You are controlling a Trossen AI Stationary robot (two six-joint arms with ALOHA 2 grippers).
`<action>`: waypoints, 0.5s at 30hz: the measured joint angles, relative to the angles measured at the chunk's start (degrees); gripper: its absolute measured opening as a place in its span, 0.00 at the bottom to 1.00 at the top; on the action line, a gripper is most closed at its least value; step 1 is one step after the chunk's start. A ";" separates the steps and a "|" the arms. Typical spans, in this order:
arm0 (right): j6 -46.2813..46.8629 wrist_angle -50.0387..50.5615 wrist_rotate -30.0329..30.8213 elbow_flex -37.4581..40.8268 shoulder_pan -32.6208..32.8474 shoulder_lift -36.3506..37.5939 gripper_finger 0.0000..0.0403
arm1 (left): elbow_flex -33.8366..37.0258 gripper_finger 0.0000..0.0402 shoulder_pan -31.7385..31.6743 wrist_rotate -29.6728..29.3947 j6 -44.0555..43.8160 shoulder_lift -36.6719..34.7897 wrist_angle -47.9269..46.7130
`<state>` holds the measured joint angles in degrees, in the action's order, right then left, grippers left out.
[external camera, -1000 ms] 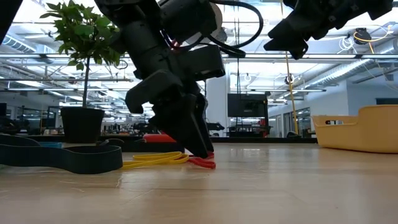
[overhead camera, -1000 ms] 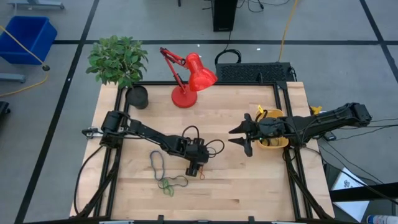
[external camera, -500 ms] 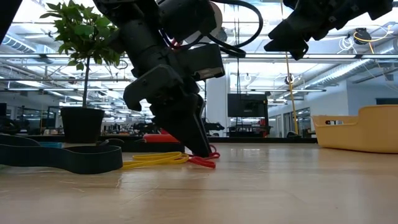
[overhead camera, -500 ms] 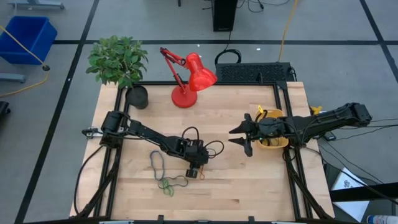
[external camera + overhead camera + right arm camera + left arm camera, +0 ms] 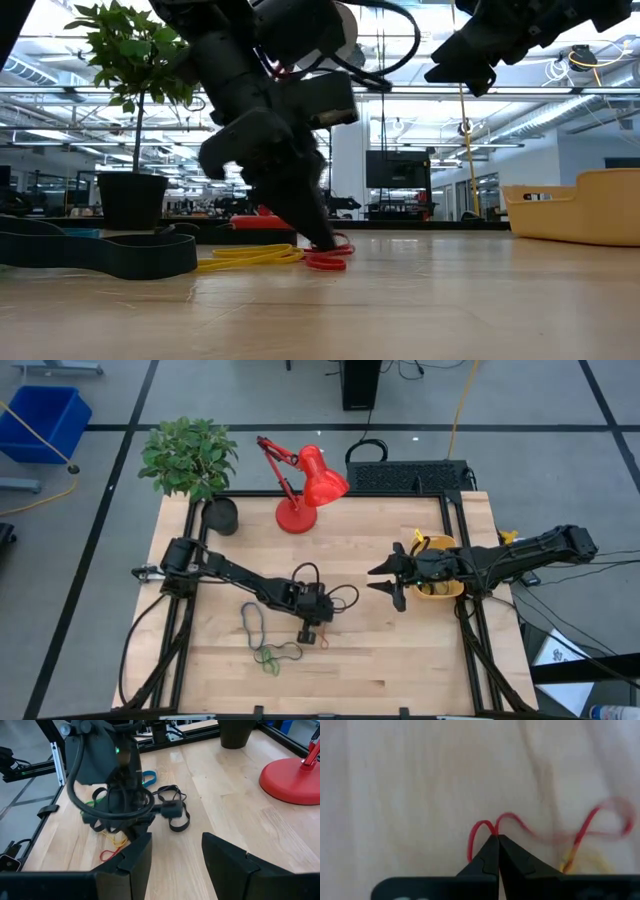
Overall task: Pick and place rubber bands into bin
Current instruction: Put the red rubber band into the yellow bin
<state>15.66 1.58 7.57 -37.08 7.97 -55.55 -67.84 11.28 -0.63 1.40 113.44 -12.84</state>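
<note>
Left gripper (image 5: 497,838) down on the table, jaws pinched on the thin red rubber band loop (image 5: 507,820).

Left arm reaches from the left edge to table centre, wrist tipped down, fingertips at the light wooden tabletop (image 5: 400,650). A second ago its jaws stood spread around the band; they have since closed, and the red loop now bulges up beside the tips in the low view. Yellow band (image 5: 245,257) lies just beside it, and dark and green bands (image 5: 265,640) lie close by on the arm's left. Right gripper (image 5: 392,582) hovers above the table with fingers spread, unmoved, nothing held, just beside the small yellow-orange plastic bin (image 5: 440,570) at the right edge.
</note>
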 joint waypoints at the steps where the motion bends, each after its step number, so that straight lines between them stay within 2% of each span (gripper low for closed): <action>1: 0.00 0.00 0.00 0.00 0.00 0.00 0.41 | 0.17 0.01 -0.09 -0.30 0.04 -0.96 -1.10; 10: 0.12 -0.03 -0.11 0.00 0.00 -0.02 0.41 | 0.03 0.01 -0.31 -4.52 -0.03 -10.43 -3.06; 15: 0.13 -0.11 -0.15 0.00 0.00 -0.02 0.41 | -0.16 0.00 -0.46 -9.43 2.12 -17.04 -2.40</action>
<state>15.79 1.48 7.42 -37.08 7.97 -55.57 -68.01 10.83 -10.06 3.52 96.40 -15.24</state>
